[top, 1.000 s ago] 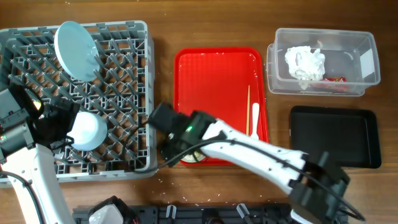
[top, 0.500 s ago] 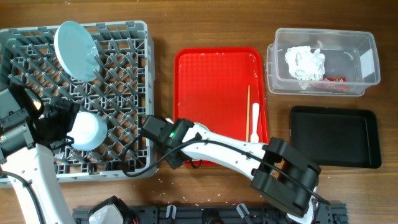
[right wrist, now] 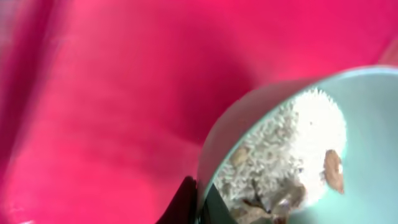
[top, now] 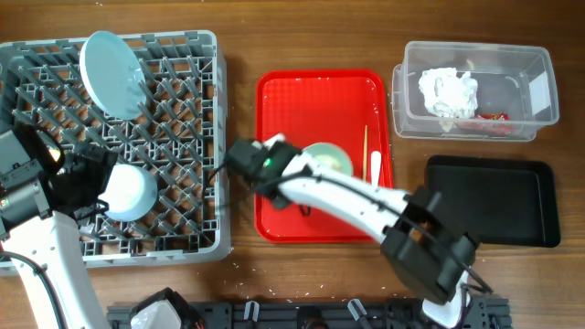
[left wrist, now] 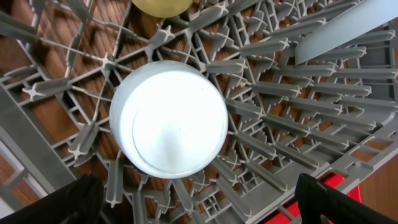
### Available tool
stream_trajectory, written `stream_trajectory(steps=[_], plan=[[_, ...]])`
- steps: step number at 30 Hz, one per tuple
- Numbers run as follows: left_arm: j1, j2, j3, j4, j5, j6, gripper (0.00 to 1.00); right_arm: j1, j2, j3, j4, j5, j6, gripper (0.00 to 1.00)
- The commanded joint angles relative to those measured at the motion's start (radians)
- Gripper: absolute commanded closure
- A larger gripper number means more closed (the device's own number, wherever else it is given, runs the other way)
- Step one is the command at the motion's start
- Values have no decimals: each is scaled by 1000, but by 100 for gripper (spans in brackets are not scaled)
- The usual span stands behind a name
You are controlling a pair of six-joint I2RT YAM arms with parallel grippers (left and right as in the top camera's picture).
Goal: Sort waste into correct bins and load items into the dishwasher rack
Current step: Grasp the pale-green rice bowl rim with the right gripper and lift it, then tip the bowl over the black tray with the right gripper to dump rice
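Right pincer (top: 297, 166) is pressed together on the bowl (top: 326, 160), pinching its rim on the rack side. The bowl is already moving, held up over the red tray (top: 274, 91). My wrist view shows the rice (right wrist: 280, 155) heaped inside and one finger (right wrist: 185, 200) right at the lip.

Left pincer (left wrist: 199, 208) hangs spread wide over the rack (top: 183, 91), above the upturned bowl (left wrist: 168, 118), gripping nothing.

I reckon this is the scraps step: the bowl can't go in the rack full. The tub (top: 539, 119) holds the napkin (top: 448, 91) and wrapper (top: 494, 117). The black tray (top: 494, 201) lies bare, so that looks like the rice's place.

Next comes a level carry past the fork (top: 375, 174) and stick (top: 366, 151) without spilling, then a tilt. A thin rim grip like this could slip.
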Motion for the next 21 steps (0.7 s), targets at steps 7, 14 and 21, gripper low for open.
stream_trajectory(steps=[7,14,21], plan=[[6,5,8,2,11,-6,0,-541,-197,71,-130,-46,155,96],[6,5,8,2,11,-6,0,-1113,-305,55,-163,-455,-43,96],[6,5,8,2,11,-6,0,-1584,-305,-89,-100,-949,-312,96]])
